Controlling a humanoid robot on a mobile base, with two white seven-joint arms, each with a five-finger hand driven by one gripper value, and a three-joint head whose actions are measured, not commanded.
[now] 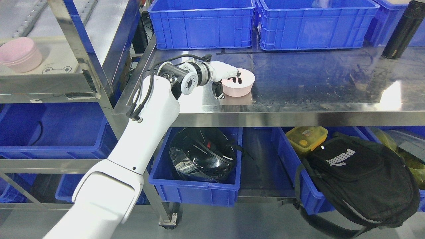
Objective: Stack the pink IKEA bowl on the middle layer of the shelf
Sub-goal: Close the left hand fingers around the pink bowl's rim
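Reaching in from seven o'clock, the white left arm [139, 132] stretched up across the steel worktop [315, 89] and ended with its left hand [229, 79] at the pink bowl [239, 85]. The fingers [227, 70] lay draped over the bowl's rim at its ten o'clock side, dark tips dipping inside, while the thumb [219, 90] hung against the outer wall at eight o'clock. The hand looked partly open at the rim, and the contact under the fingers was hidden. The bowl sat upright on the worktop, its left edge covered by the hand.

At ten o'clock in the head view, a stack of pink bowls [20, 54] stood on the shelf [76, 83], blurred by a glassy surface and cut off by the frame's left edge. Blue crates [202, 25] lined the worktop's far side at twelve o'clock. A black bottle [401, 30] stood at two o'clock, its top cropped. Below, a black helmet [202, 156] filled a blue bin at six o'clock, and a black backpack [358, 179] slumped at four o'clock.
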